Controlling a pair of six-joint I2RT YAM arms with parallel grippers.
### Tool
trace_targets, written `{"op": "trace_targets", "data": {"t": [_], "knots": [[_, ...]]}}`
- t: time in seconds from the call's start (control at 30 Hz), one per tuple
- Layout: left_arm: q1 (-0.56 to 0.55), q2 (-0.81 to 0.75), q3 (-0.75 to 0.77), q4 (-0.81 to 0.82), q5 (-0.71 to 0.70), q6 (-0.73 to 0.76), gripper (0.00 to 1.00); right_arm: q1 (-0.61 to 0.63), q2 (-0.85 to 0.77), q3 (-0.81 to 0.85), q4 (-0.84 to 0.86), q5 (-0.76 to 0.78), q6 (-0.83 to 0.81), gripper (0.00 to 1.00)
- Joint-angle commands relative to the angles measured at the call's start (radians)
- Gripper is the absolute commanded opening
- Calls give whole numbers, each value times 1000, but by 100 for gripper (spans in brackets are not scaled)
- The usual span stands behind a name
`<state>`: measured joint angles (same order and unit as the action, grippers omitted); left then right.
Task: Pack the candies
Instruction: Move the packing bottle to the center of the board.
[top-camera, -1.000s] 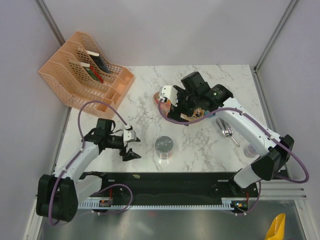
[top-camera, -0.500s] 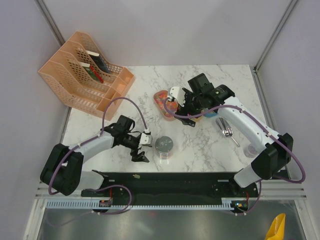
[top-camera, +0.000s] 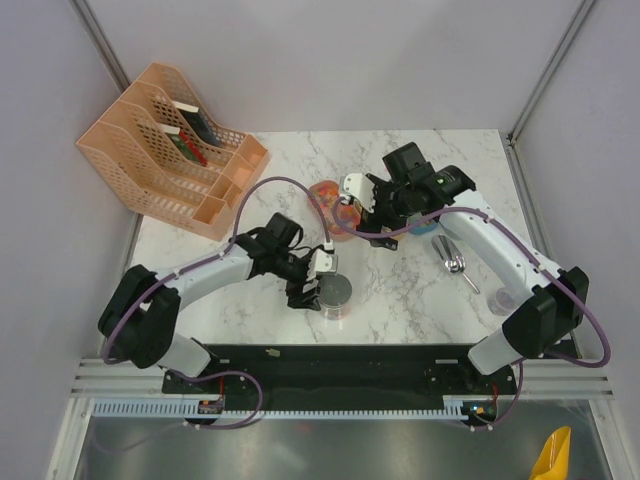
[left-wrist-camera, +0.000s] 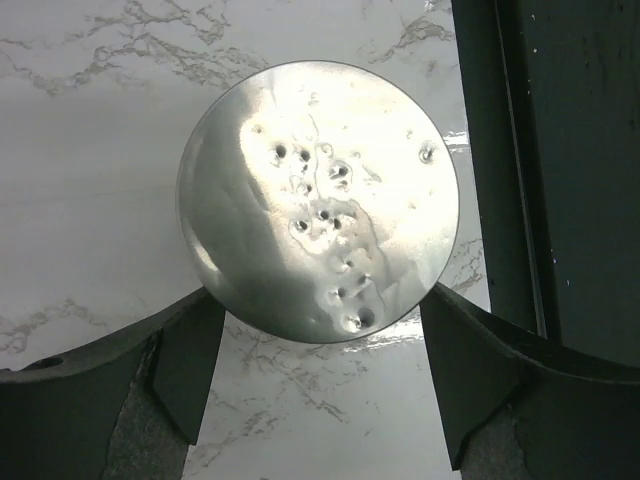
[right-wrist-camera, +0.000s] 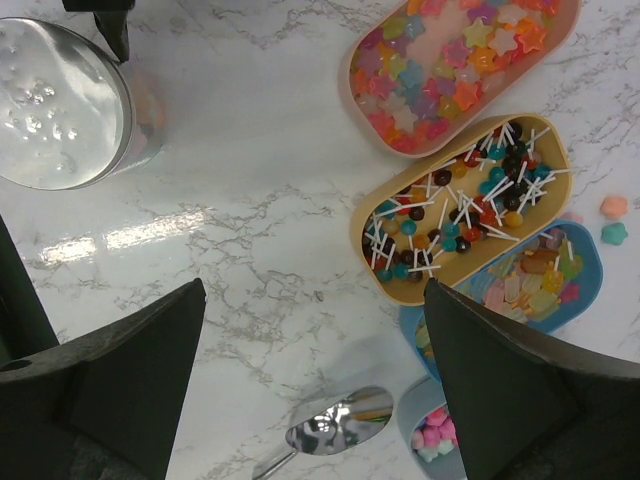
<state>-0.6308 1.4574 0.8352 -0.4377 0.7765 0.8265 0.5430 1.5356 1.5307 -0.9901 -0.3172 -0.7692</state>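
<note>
The left gripper (left-wrist-camera: 320, 297) stands wide open around the small clear jar (top-camera: 331, 293) — one finger on each side of its grey lid (left-wrist-camera: 318, 200), though I cannot tell whether they touch it. The right gripper (right-wrist-camera: 310, 300) hangs fully spread, holding nothing, above the marble table (right-wrist-camera: 250, 200). The candies (right-wrist-camera: 450, 70) lie in the oval trays (right-wrist-camera: 352, 90) beneath it — stars, tiny lollipops, pastel bits. Two loose ones (right-wrist-camera: 612, 220) sit on the table, and a spoon (right-wrist-camera: 335, 432) is nearby

Mostly hidden beneath the right arm (top-camera: 480, 225) from above: the trays (top-camera: 312, 195), their candies (top-camera: 326, 198) too small to tell apart. Cut by right wrist view's edges: jar lid (right-wrist-camera: 55, 110), spoon (right-wrist-camera: 335, 432) handle.
</note>
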Motion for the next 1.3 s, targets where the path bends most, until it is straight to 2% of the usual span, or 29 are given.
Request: {"op": "trace_targets", "data": {"t": [0.0,0.1,0.23,0.37,0.47,0.57,0.67,0.7,0.8,0.83,0.93,1.07,1.1,1.27], "knots": [[-38,58,44,-16,-13,-61,84,-14,-11,33,-15,-45,-53,98],[-110,128,67,10,-86,-96,82,-23,-32,13,-15,-46,-47,98],[-122,202,136,-7,-154,-130,80,-29,-68,-32,-16,-42,-53,98],[-129,210,179,0,-106,-151,80,-32,-83,-55,-15,-39,-62,98],[-162,244,235,23,-105,-225,81,-40,-84,-50,-9,-45,-64,98],[-178,273,231,135,-106,-323,81,-49,-95,-53,-9,-46,-74,98],[-182,304,168,348,-95,-450,81,-61,-117,-84,-12,-48,-97,98],[-187,313,142,495,-92,-514,81,-61,-126,-92,-12,-46,-105,98],[-198,333,49,640,-100,-579,83,-64,-135,-113,-24,-49,-111,98],[-202,336,3,718,-108,-593,89,-66,-134,-115,-41,-51,-114,98],[-204,330,-108,842,-109,-621,91,-66,-135,-124,-71,-57,-136,98],[-211,363,-220,1156,-126,-624,94,-68,-141,-147,-81,-54,-166,98],[-214,380,-244,1207,-146,-633,100,-69,-141,-150,-88,-54,-170,98],[-239,515,-306,1488,-177,-644,100,-72,-189,-213,-114,-68,-263,98]]}}
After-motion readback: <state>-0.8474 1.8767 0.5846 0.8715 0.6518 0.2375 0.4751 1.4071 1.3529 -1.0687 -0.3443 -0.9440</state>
